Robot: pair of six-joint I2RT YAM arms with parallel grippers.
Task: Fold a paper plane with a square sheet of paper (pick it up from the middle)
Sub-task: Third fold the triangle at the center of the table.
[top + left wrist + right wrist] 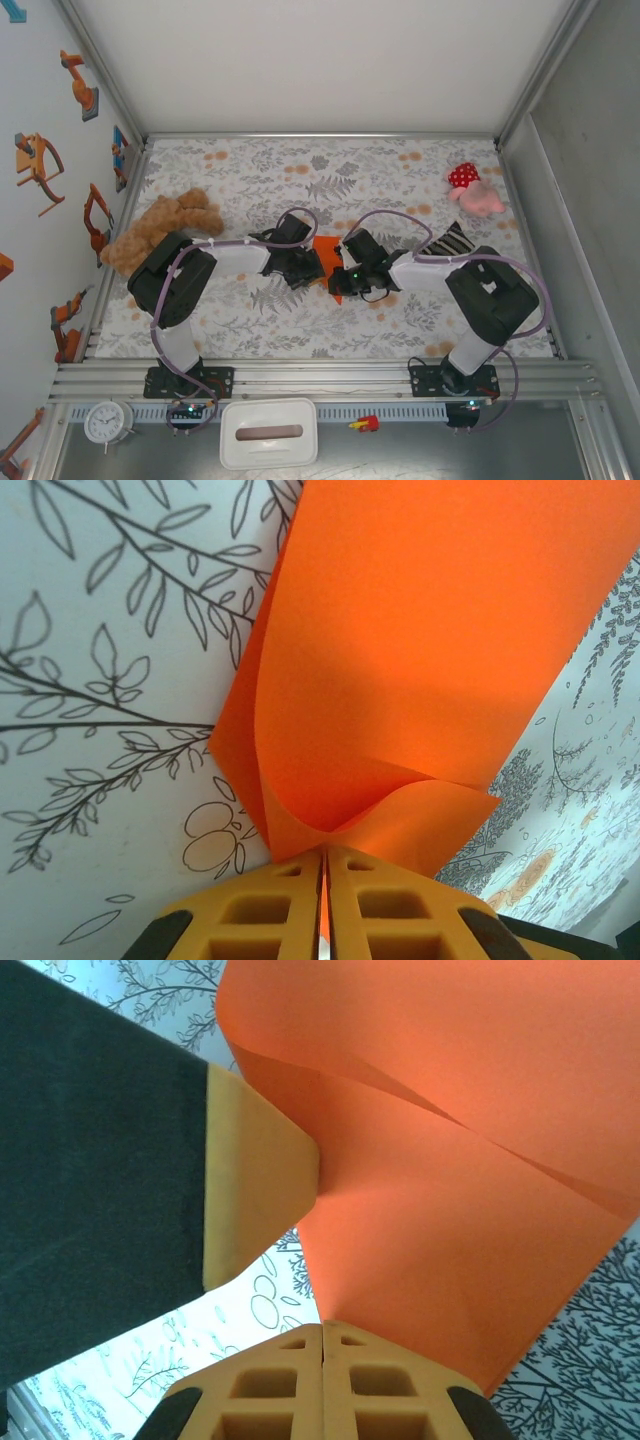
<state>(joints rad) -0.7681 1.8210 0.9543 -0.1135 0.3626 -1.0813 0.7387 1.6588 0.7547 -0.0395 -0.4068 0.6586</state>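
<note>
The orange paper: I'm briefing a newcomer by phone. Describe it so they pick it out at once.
On the leaf-patterned table, look at the centre, where the two arms meet. The square sheet of paper is pinched there by the left hand and the right hand. It is thin, plain bright orange, unlike the brown teddy bear and the polka-dot plush.
</note>
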